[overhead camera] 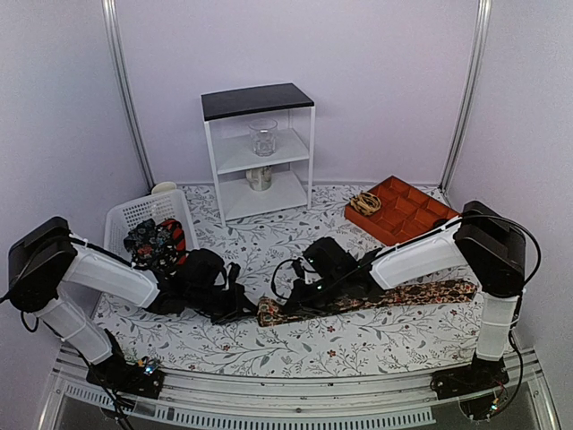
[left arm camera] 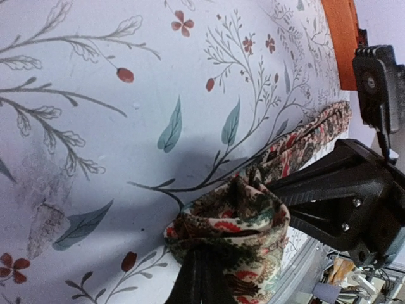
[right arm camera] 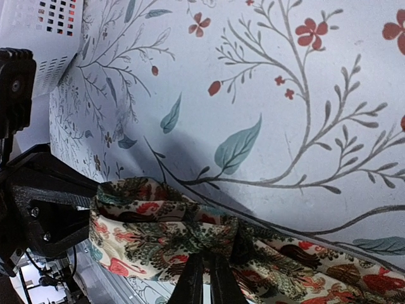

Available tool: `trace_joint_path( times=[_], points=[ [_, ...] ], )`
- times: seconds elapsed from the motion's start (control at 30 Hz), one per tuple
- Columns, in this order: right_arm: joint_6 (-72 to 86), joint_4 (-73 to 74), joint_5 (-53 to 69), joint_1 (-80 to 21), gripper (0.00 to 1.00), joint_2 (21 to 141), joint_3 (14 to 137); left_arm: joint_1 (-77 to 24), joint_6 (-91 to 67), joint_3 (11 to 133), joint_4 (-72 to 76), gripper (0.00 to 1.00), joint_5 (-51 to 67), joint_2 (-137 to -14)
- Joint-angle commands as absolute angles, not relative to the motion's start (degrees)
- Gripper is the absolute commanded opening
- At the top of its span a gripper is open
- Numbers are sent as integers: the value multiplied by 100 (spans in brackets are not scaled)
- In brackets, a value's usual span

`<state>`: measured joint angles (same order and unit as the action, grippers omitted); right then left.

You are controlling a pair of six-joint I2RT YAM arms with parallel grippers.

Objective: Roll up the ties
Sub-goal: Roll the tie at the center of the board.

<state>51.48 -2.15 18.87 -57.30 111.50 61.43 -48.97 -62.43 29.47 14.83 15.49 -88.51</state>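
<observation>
A long brown tie with pale and red floral print point(overhead camera: 394, 296) lies across the front of the table, running right from the middle. Its left end is folded into a loose roll point(left arm camera: 234, 221). My left gripper point(overhead camera: 246, 309) is shut on that roll, its fingers point(left arm camera: 199, 278) pinching the fabric. My right gripper point(overhead camera: 300, 300) is shut on the same tie point(right arm camera: 164, 237) just right of the roll, its fingers point(right arm camera: 205, 282) close together on the cloth. The two grippers face each other, nearly touching. More ties point(overhead camera: 157, 244) lie bunched in the white basket.
A white basket point(overhead camera: 125, 215) stands at the left. A white shelf unit point(overhead camera: 260, 152) with a glass jar point(overhead camera: 263, 136) stands at the back. An orange divided tray point(overhead camera: 403, 208) sits at the back right. The tablecloth is floral.
</observation>
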Motion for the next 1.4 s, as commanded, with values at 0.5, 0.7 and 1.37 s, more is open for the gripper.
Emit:
trace_joint_path(
  times=[0.5,0.7,1.37],
  points=[
    [5223,-117,2116,-5825,6,11822,7010,-4995,-6071,3235,1340,0,1529,-8919],
    [5302,-535,2452,-5827,6,11821,6988,-5022,-6056,3290,1354,0,1521,-8951],
    [5384,-800,1973,-5718,6,11198,6178,-5257,-5641,3726,1473,0,1589,-9176]
  ],
)
